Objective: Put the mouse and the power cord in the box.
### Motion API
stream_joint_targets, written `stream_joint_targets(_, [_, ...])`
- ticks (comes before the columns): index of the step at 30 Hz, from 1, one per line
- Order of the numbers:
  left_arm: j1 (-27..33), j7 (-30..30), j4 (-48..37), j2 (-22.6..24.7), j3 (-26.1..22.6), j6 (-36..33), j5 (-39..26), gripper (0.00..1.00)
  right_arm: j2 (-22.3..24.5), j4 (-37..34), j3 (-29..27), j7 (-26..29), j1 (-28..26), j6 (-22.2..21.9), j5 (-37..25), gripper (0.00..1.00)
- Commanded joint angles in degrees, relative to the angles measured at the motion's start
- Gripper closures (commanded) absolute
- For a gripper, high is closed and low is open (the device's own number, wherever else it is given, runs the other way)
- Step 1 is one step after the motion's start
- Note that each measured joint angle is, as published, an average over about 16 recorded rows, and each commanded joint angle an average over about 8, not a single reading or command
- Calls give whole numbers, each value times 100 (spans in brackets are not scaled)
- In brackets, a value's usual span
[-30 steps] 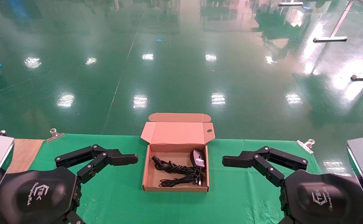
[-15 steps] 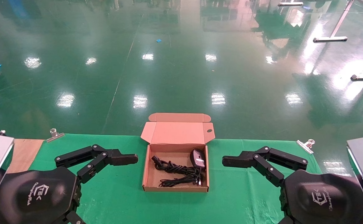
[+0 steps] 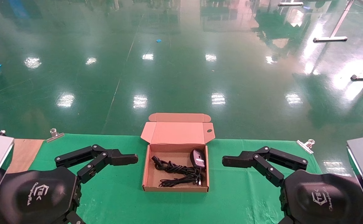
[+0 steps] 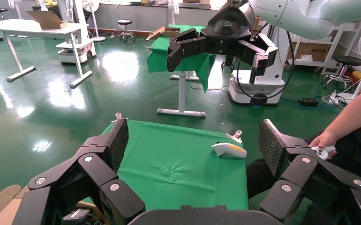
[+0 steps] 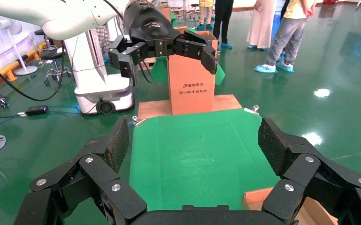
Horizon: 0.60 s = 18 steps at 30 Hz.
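Both the mouse (image 3: 198,158) and the coiled power cord (image 3: 176,173) already lie inside the open box (image 3: 147,174), which sits between the left gripper (image 3: 119,159) and right gripper (image 3: 236,161), about equally near each. Both grippers hover spread wide and empty over the green tablecloth (image 3: 246,199); a glossy green floor (image 3: 181,71) stretches beyond.

Your head view looks forward and down on the green cloth (image 3: 119,186) with the box (image 3: 175,183) centred. Each wrist view faces level across the cloth (image 4: 183,164) toward the opposite gripper (image 5: 162,49).
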State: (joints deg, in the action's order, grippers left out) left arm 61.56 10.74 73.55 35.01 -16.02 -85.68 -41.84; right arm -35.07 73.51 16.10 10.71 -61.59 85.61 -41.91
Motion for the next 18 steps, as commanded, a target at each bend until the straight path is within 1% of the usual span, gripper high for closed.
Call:
stream_joint_targets(1, [0,0,0,0,0,0,0,0,0,0,0,0,0,0,0,0])
stream_joint_targets(18, [0,0,0,0,0,0,-1,0,0,0,0,0,0,0,0,0])
